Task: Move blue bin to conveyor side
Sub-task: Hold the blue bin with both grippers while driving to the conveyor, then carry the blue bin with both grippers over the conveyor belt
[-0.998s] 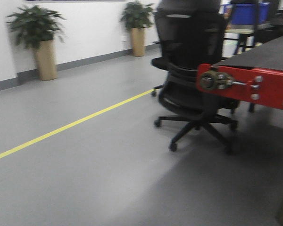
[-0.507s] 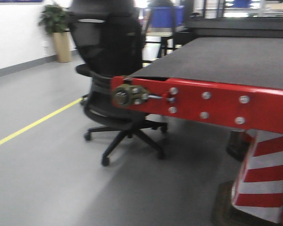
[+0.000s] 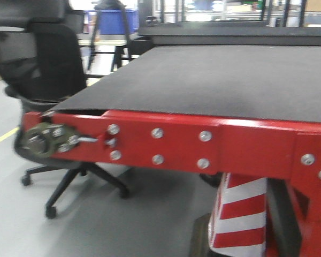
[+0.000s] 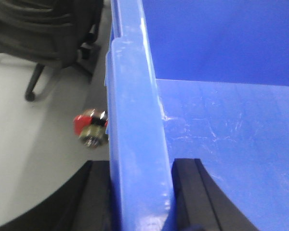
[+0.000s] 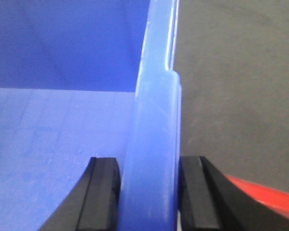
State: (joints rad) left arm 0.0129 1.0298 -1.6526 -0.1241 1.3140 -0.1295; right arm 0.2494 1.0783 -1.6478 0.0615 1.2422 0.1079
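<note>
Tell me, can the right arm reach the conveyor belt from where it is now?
Probably yes. The right gripper, fingers shut on the rim of the blue bin, hangs close to the red frame, with the belt just beyond and nothing visible between.

Grip: the right gripper (image 5: 149, 199) is clamped across the side wall of the blue bin (image 5: 154, 115), with one black finger (image 5: 103, 192) inside the bin and the other outside, both pressed to the wall
Wall: glossy blue, running up the middle of the view, with a thicker lip section that steps narrower near the top
Interior: left of the wall, blue floor and shadowed far wall
Right side: dark grey belt of the conveyor (image 5: 231, 82)
Lower right corner: a strip of red frame (image 5: 265, 197) edging the belt
</note>
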